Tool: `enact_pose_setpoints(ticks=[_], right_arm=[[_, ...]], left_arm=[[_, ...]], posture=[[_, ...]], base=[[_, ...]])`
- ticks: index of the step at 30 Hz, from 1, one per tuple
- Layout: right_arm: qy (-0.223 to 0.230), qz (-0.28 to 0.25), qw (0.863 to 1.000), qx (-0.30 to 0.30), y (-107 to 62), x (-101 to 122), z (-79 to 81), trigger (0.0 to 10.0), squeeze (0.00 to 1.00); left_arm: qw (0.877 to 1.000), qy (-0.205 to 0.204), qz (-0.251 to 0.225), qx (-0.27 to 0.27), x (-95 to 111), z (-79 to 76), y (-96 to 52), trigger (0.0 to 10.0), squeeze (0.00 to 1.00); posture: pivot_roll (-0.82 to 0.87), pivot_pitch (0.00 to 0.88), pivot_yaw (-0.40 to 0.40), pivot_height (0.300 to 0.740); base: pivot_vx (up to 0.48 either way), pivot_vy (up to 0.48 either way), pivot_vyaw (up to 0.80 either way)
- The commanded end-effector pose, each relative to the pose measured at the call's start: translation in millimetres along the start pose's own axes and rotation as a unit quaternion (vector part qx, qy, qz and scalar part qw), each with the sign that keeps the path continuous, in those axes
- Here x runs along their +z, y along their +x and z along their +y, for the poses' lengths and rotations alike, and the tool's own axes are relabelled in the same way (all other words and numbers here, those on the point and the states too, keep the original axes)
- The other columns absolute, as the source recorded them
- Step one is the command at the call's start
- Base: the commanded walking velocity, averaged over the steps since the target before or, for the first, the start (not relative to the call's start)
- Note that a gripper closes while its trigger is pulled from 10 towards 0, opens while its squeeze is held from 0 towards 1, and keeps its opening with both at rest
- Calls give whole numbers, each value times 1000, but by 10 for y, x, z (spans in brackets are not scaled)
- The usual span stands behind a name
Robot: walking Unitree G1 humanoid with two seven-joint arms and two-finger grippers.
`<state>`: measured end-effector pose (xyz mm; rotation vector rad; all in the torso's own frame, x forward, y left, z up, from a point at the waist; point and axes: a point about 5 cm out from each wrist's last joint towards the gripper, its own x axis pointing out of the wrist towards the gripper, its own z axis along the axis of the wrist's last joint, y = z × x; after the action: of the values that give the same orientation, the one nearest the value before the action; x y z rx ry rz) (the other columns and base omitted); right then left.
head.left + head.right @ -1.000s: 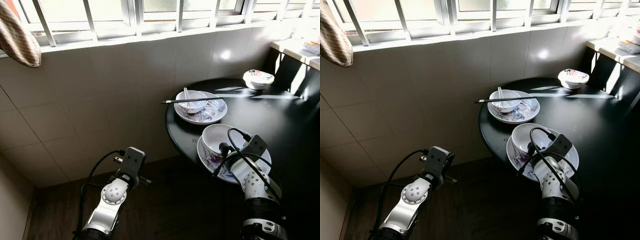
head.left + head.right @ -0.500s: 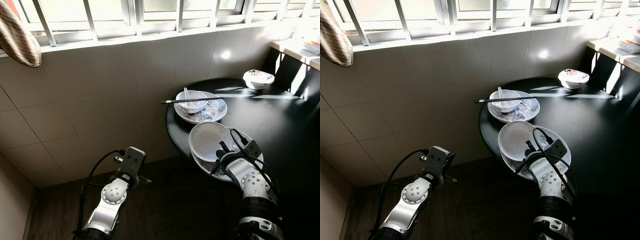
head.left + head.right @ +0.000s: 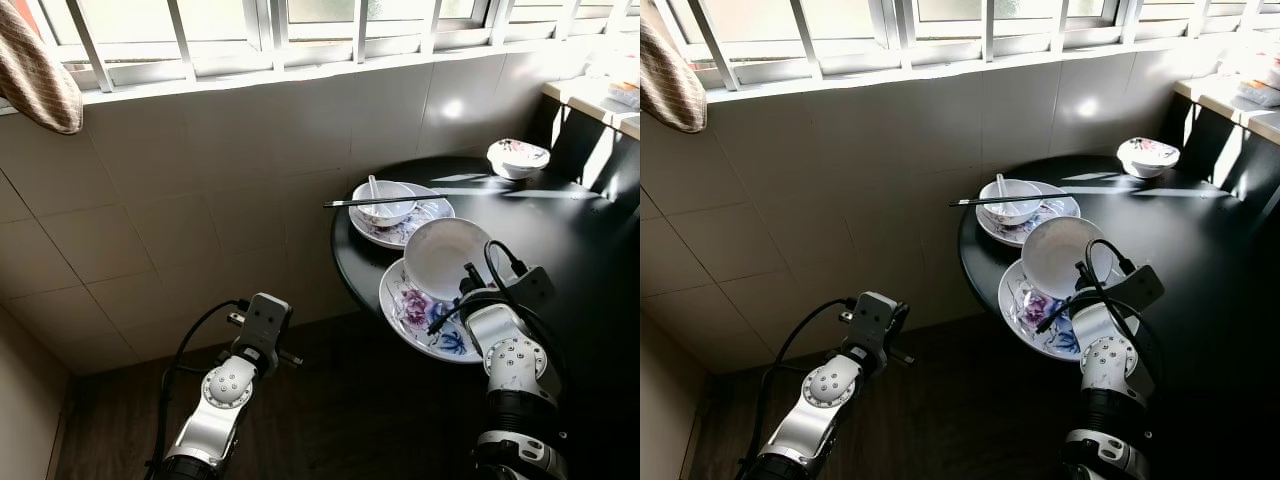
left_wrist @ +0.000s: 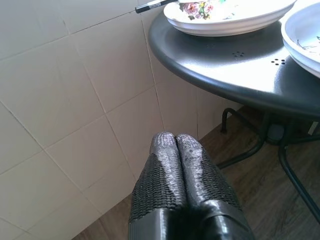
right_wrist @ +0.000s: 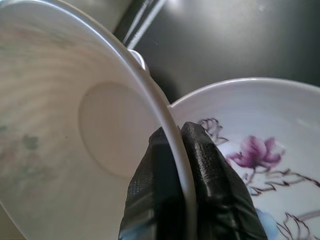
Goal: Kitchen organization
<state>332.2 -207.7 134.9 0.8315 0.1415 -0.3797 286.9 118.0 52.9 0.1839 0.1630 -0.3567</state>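
**Two plates, one lifted bowl**

Two grippers are in view, and only one is busy. On the left, the left gripper [image 4: 176,150] hangs low beside the tiled wall [image 3: 200,200], over the dark wood floor [image 3: 330,410], its two black fingers pressed together on nothing. It sits well apart from the round black table [image 3: 560,230], whose edge and legs appear ahead of it in the left wrist view.

Further right, near the wall side of the table, a floral plate [image 3: 432,226] carries a small white bowl [image 3: 385,202] with a spoon [image 3: 373,187] standing in it. A pair of black chopsticks [image 3: 350,203] lies across that bowl's rim, the tips sticking out past the table edge.

Nearer the robot, at the table's front edge, a second floral plate [image 3: 420,318] shows purple and blue flowers on its bare face. The right gripper [image 5: 181,135] is clamped on the rim of a large white bowl [image 3: 448,258], one finger inside the rim and one outside. That bowl is held tilted, raised off the near plate and hanging above its far side, its hollow turned toward the camera.

Far right, at the back of the table, a small patterned bowl [image 3: 517,157] stands alone in sunlight, just below a pale counter edge [image 3: 590,100].
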Motion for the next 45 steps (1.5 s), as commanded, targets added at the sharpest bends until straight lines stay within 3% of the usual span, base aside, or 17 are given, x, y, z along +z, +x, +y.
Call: enact_pose_setpoints(ticks=[1, 2, 3, 4, 5, 8, 9, 11, 13, 14, 23, 31, 34, 45], right_arm=[[-23, -36, 997, 58, -50, 109, 219, 0, 0], [-41, -47, 993, 102, -96, 122, 345, 0, 0], [-97, -34, 974, 204, -225, 7, 610, 0, 0], [-97, -34, 974, 204, -225, 7, 610, 0, 0], [-123, -28, 962, 243, -291, -74, 692, 0, 0], [-180, -39, 946, 268, -350, -170, 717, 0, 0], [-180, -39, 946, 268, -350, -170, 717, 0, 0], [-235, -55, 929, 281, -386, -219, 711, 0, 0], [-242, -59, 926, 284, -394, -224, 711, 0, 0], [-263, -65, 915, 299, -425, -233, 721, 0, 0], [-323, -78, 881, 336, -510, -329, 730, 0, 0], [-346, -86, 868, 345, -540, -370, 721, 0, 0], [-356, -97, 862, 347, -540, -357, 729, 0, 0], [-379, -140, 849, 339, -532, -299, 771, 0, 0]], left_arm=[[1000, 0, 1, 3, -4, 40, 5, 10000, 0], [1000, 0, 1, 3, -4, 42, 4, 10000, 0], [1000, -1, -1, 4, -1, 50, 3, 10000, 0], [1000, -1, -1, 4, -1, 50, 3, 10000, 0], [1000, -2, -3, 4, 3, 54, 2, 10000, 0], [1000, -3, -6, 8, 12, 63, -1, 10000, 0], [1000, -3, -6, 8, 12, 63, -1, 10000, 0], [1000, 1, -11, 14, 23, 78, -10, 10000, 0], [1000, 2, -14, 16, 28, 82, -13, 10000, 0], [1000, 2, -15, 18, 30, 88, -15, 10000, 0], [999, 4, -32, 41, 66, 130, -30, 10000, 0], [992, -8, -74, 102, 194, 274, -80, 10000, 0], [984, -11, -114, 137, 308, 368, -123, 10000, 0], [971, -10, -168, 168, 569, 454, -148, 10000, 0]], posture=[[91, 0, 12, 740], [91, 0, 12, 740], [89, 0, 14, 740], [89, 0, 14, 740], [89, 0, 14, 740], [97, 0, 12, 740], [97, 0, 12, 740], [98, 0, 13, 740], [97, 0, 14, 740], [95, 0, 15, 740], [89, 0, 17, 740], [88, 0, 12, 740], [87, 0, 10, 740], [95, 0, 6, 740]], base=[[0, 0, 0], [0, 0, 0], [0, 0, 0], [0, 0, 0], [0, 0, 0], [0, 0, 0], [0, 0, 0], [0, 0, 400], [0, 0, 800], [0, 0, 800], [0, 0, 800], [0, 0, 800], [0, 0, 800], [151, 0, 800]])
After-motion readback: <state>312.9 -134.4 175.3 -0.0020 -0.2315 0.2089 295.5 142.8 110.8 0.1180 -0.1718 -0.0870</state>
